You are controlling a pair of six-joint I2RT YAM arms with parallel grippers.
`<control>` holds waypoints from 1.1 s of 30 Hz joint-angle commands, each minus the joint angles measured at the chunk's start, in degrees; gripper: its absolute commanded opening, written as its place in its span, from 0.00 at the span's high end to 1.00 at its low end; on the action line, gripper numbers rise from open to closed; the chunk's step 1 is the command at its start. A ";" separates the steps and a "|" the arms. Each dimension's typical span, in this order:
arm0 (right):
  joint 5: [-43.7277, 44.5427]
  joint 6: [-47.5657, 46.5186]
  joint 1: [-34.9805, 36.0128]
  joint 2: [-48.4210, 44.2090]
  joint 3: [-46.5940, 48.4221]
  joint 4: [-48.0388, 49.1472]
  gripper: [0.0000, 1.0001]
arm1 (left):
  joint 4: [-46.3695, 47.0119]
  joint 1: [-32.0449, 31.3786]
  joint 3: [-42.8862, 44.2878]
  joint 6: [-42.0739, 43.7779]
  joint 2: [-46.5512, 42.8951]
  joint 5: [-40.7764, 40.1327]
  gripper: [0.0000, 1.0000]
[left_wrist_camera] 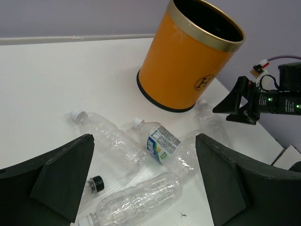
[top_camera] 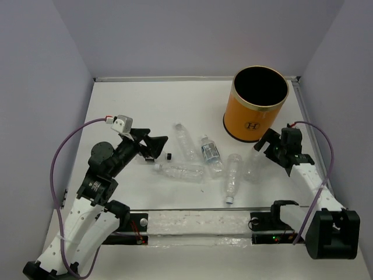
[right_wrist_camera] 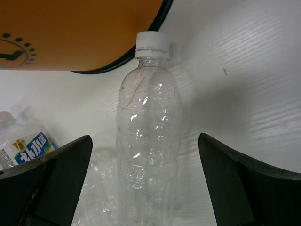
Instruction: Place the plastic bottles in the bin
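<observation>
The orange bin point(top_camera: 255, 114) stands upright at the back right and also shows in the left wrist view point(left_wrist_camera: 181, 66). Several clear crinkled bottles lie in the middle of the table: one point(top_camera: 185, 141), a labelled one point(top_camera: 210, 153), one point(top_camera: 179, 172) nearest my left gripper, one point(top_camera: 232, 178), and one point(top_camera: 253, 164) near the bin. My left gripper point(top_camera: 158, 147) is open and empty, left of the bottles and above the nearest one point(left_wrist_camera: 141, 200). My right gripper point(top_camera: 263, 147) is open, its jaws on either side of a white-capped bottle point(right_wrist_camera: 148, 141) without touching it.
A black-capped bottle lies on the table by my left gripper, also seen in the left wrist view point(left_wrist_camera: 96, 183). Purple walls close the table at the back and sides. A rail point(top_camera: 198, 223) runs along the near edge between the arm bases.
</observation>
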 commanded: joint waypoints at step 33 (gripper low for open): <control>-21.43 8.63 -0.19 -17.35 22.47 12.53 0.59 | -2.17 0.01 7.17 -3.70 20.24 -1.03 0.01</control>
